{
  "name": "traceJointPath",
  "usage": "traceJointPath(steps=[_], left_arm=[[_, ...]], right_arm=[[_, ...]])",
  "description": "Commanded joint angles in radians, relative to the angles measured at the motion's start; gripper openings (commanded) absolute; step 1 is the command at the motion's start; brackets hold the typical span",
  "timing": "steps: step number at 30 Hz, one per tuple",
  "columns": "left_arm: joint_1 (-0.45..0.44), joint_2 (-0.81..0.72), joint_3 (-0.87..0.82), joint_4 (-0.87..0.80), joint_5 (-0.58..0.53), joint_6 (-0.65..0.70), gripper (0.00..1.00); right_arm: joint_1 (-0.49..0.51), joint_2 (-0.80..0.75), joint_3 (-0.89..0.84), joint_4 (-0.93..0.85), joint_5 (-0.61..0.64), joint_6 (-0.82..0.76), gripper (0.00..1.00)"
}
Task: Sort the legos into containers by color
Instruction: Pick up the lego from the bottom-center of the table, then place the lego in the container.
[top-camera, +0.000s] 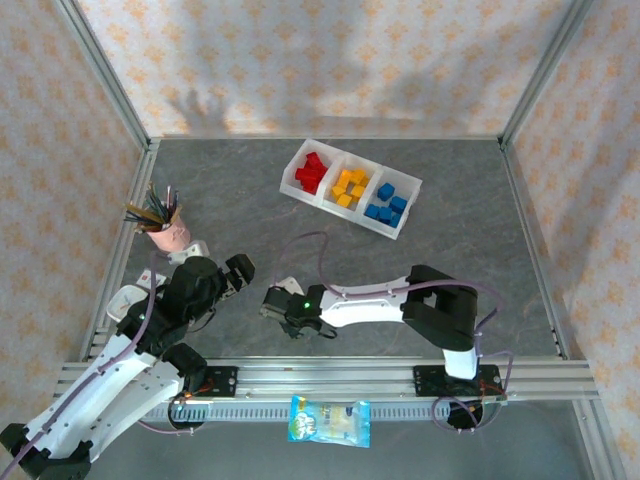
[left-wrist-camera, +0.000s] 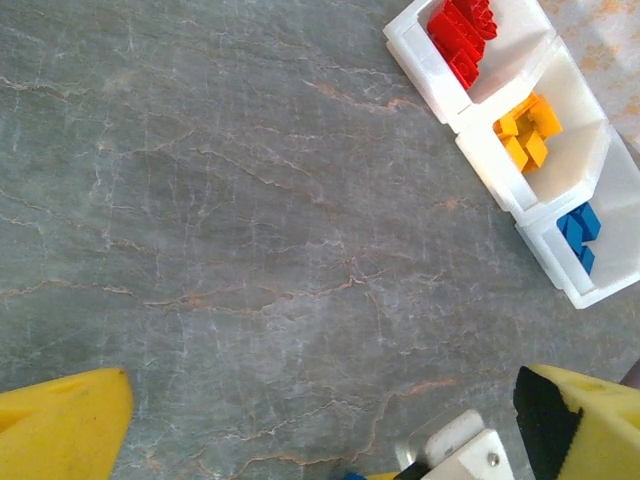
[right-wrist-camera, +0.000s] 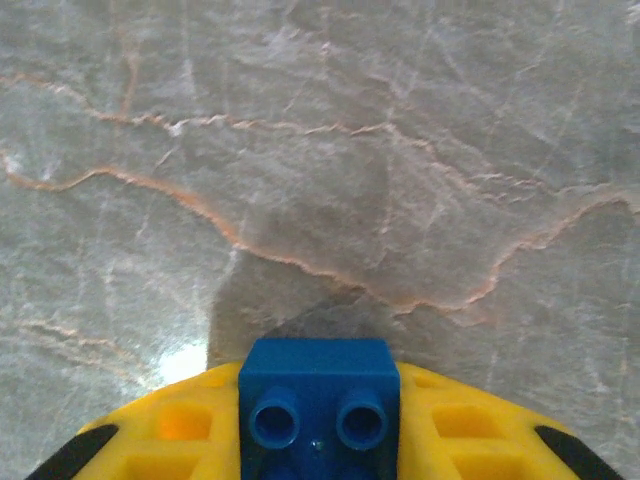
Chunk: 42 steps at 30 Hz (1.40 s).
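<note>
The left tool (top-camera: 238, 272) is parked by the pink pen cup (top-camera: 175, 235), fingers spread wide, nothing in it. The right tool (top-camera: 275, 300) is low over the worktop (top-camera: 230, 190) near the front, pinching a blue lego brick (right-wrist-camera: 320, 400). The right arm (top-camera: 440, 310) has its elbow folded out right, forearm reaching left. The tray (top-camera: 291, 172) lies farther back and right of it, its row running diagonally. Its blue compartment (top-camera: 412, 200) is the right end, so I'd guess a swing back-right.
</note>
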Motion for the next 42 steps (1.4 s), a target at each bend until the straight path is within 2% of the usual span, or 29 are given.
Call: traceJointPath(steps=[1, 6, 13, 17, 21, 27, 30, 33, 39, 42], left_arm=[[0.01, 0.007, -0.003, 0.034, -0.001, 0.005, 0.99], [0.01, 0.062, 0.025, 0.111, 0.016, 0.045, 0.99], [0.009, 0.243, 0.075, 0.315, 0.088, 0.126, 0.99], [0.01, 0.372, 0.118, 0.426, 0.138, 0.168, 0.99], [0.009, 0.481, 0.142, 0.522, 0.16, 0.194, 0.99], [0.011, 0.599, 0.186, 0.616, 0.189, 0.211, 0.99], [0.012, 0.629, 0.201, 0.629, 0.184, 0.219, 0.99], [0.013, 0.637, 0.207, 0.629, 0.171, 0.228, 0.99], [0.043, 0.625, 0.22, 0.606, 0.119, 0.281, 0.99], [0.099, 0.62, 0.262, 0.566, 0.03, 0.327, 0.99]], right_arm=[[-0.056, -0.088, 0.012, -0.025, 0.024, 0.027, 0.3], [-0.194, -0.197, -0.016, -0.039, 0.027, 0.029, 0.3], [-0.538, -0.263, 0.029, -0.03, 0.05, -0.035, 0.3], [-0.684, -0.205, 0.119, -0.024, 0.102, -0.064, 0.3], [-0.816, -0.12, 0.177, 0.024, 0.062, -0.077, 0.3], [-0.913, 0.037, 0.317, 0.048, 0.054, -0.122, 0.32], [-0.928, 0.085, 0.363, 0.053, 0.05, -0.138, 0.44], [-0.929, 0.072, 0.374, 0.066, 0.046, -0.148, 0.55], [-0.941, -0.068, 0.282, 0.121, 0.053, -0.158, 0.74], [-0.969, -0.196, 0.159, 0.206, 0.053, -0.145, 0.87]])
